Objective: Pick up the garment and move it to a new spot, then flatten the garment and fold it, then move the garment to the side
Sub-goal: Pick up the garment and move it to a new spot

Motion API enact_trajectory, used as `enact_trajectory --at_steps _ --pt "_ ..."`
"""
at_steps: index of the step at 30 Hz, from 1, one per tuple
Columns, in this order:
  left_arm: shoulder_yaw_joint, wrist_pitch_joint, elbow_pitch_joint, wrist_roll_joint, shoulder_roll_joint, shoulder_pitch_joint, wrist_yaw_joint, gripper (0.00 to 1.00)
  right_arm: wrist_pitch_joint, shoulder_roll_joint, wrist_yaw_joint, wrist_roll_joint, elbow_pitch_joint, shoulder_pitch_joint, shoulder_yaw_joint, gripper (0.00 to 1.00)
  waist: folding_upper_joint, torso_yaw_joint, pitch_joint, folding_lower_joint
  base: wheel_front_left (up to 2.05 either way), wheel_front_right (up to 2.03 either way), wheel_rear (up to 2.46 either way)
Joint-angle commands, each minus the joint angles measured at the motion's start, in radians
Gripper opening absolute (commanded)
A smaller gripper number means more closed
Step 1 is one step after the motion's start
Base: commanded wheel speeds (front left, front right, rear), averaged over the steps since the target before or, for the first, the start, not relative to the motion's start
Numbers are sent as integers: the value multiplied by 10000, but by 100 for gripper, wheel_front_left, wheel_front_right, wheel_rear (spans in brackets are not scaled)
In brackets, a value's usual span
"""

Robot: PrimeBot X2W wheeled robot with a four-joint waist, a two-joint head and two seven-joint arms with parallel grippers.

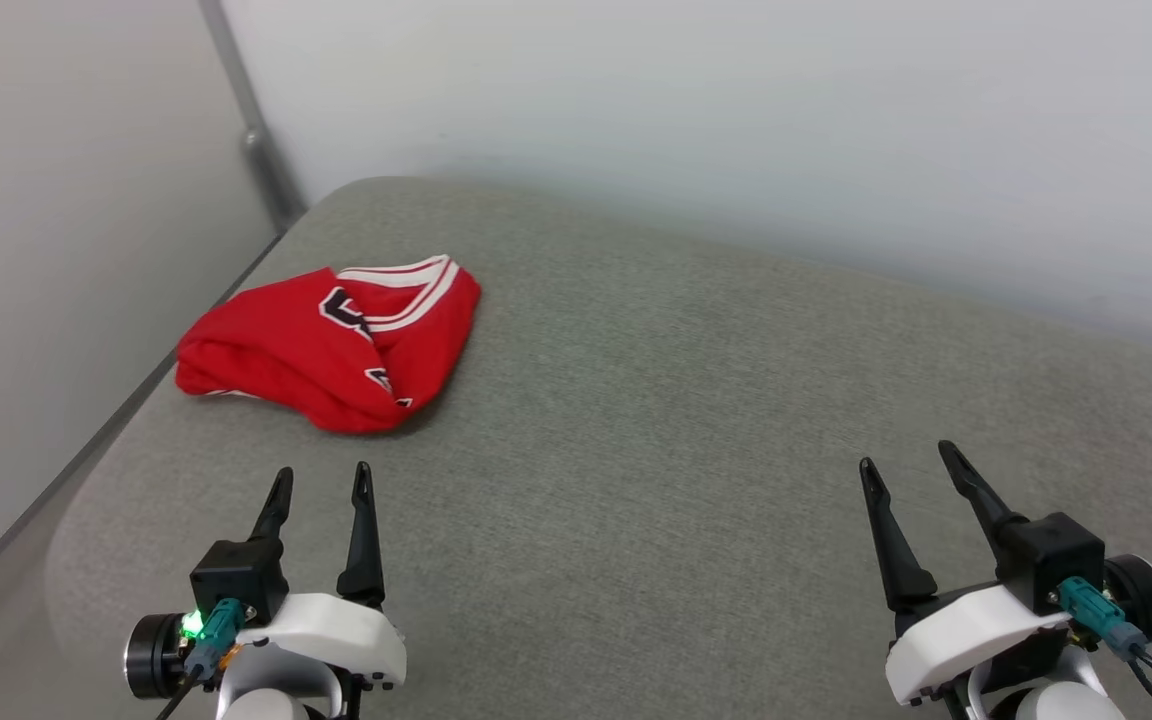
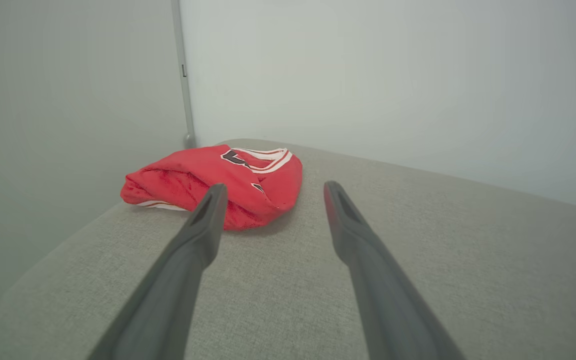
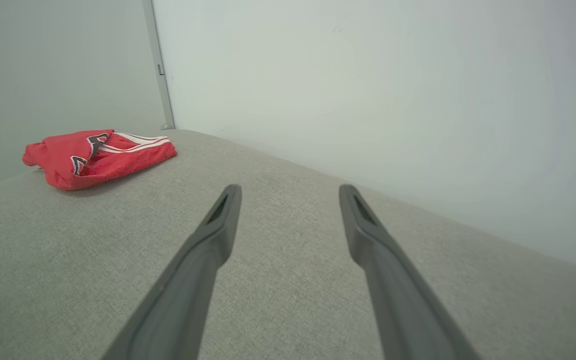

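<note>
The garment (image 1: pixel 336 345) is a red jersey with white-and-red striped trim and black white-outlined lettering, lying bundled in a loose heap at the far left of the grey padded surface (image 1: pixel 656 420). My left gripper (image 1: pixel 324 477) hovers open just in front of it, apart from the cloth and holding nothing. In the left wrist view the garment (image 2: pixel 248 180) lies just beyond the left gripper (image 2: pixel 273 189). At the lower right my right gripper (image 1: pixel 906 455) is open and holds nothing. Far off at the upper left of the right wrist view lies the garment (image 3: pixel 98 157), well away from the right gripper (image 3: pixel 290 190).
The grey surface has a rounded left edge (image 1: pixel 106 440) close beside the garment, with pale floor below. A white wall (image 1: pixel 736 120) runs along the back, and a grey vertical pipe (image 1: pixel 256 130) stands in the back left corner.
</note>
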State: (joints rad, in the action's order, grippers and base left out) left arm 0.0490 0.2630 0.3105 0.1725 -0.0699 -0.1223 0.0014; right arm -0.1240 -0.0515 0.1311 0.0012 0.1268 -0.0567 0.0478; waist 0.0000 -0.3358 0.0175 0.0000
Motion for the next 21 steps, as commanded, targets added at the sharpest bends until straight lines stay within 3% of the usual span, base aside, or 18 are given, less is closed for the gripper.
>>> enact_trajectory --at_steps 1,11,15,21 --pt "19 26 10 9 -22 -42 33 100 -42 15 -7 86 8 13 43 100 0 -680 26 0 0 0 0" --pt "-18 26 -190 30 -68 -113 77 100 -96 15 -8 11 -33 -152 229 100 0 -1461 -87 0 0 0 0" --pt "-86 26 -222 141 -67 -330 113 100 -45 16 -8 -56 -83 -247 263 100 0 -1464 -217 0 0 0 0" --pt "-83 -323 -118 306 -336 -1518 -172 100 161 13 -8 -338 -257 -547 329 100 0 -1079 -778 0 0 0 0"
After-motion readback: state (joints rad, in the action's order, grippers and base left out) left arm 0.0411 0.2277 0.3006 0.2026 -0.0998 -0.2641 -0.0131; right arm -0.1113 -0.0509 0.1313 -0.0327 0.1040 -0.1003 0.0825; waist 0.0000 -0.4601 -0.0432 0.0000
